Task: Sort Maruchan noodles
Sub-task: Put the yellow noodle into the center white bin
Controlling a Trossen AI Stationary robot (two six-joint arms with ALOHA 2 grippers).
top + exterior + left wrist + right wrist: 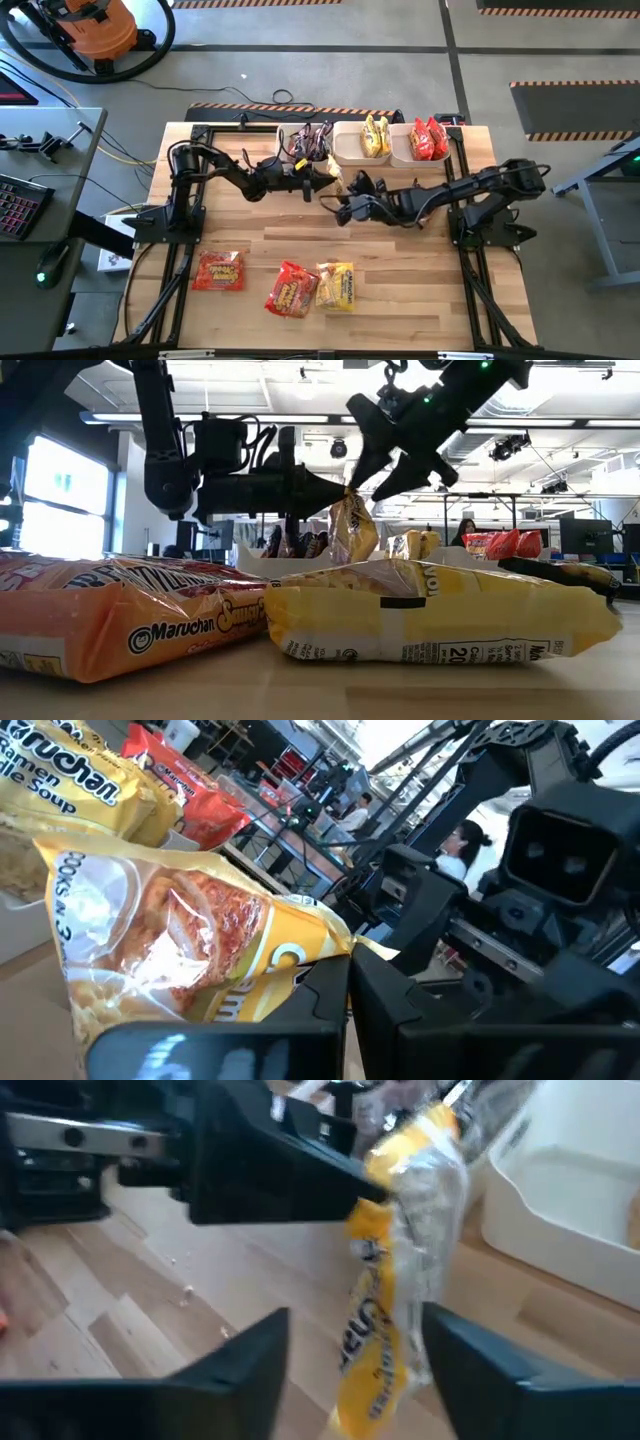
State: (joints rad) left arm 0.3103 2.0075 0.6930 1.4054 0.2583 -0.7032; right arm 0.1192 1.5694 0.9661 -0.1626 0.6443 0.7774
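Observation:
A yellow Maruchan noodle packet (pixel 353 528) hangs from my left gripper (pixel 338 490), which reaches in level from the table's left and is shut on it. My right gripper (pixel 377 468) hovers open just above and to the right of the packet's top. In its wrist view the fingers (pixel 250 1365) stand either side of the packet (pixel 400 1280) without touching. Two red packets (pixel 218 270) (pixel 290 290) and a yellow one (pixel 337 285) lie flat on the table near the front edge. My left gripper pinches the yellow packet's top edge (pixel 372 1188) between its two shut fingers, coming level from the table's left. The packet hangs upright below the fingertips, its printed face turned toward the left wrist camera (pixel 170 940). Nearer packets hide its lower end.
Three white bins stand side by side at the table's far edge. The left bin (pixel 290 158) holds dark packets, the middle bin (pixel 350 157) yellow ones and the right bin (pixel 455 150) red ones. Bare wood lies between the arms and the front packets.

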